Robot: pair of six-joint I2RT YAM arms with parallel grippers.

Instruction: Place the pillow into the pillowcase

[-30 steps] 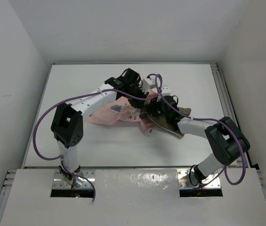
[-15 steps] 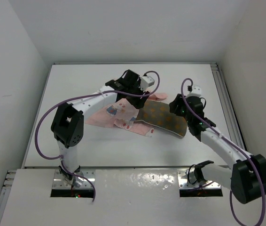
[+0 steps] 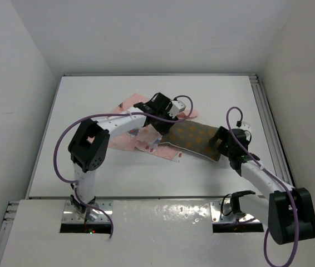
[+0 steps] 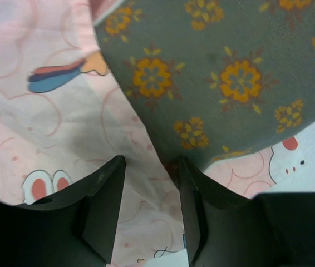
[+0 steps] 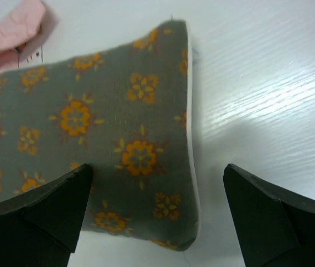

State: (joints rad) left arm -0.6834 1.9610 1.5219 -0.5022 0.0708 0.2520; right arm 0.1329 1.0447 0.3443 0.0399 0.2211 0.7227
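Since a second ago, pulled apart from the tangle over the cloth: right arm back toward the near right, left arm stretched out across the pillowcase. Right jaws, narrow then, spread wide now. Pillow bared, no longer hidden under the arms.

Lies flat on the table, long side slanting from the centre down to the right. Left end on the pink cloth; whether any of it sits inside the sack, cannot tell. Right end on bare table.

Left jaws partly open, just above the pillow's left end. In the left wrist view, two dark fingers apart, rabbit-printed pink cloth in the gap, the pillow's lower edge just beside the right-hand finger. Clamped on nothing visible.

Right jaws wide open at the pillow's right end, straddling its short piped edge: in the right wrist view, one finger over the dotted fabric, the other over white table. No grip on it.

Pillowcase crumpled and spread to the left of the pillow, one corner reaching toward the far left.
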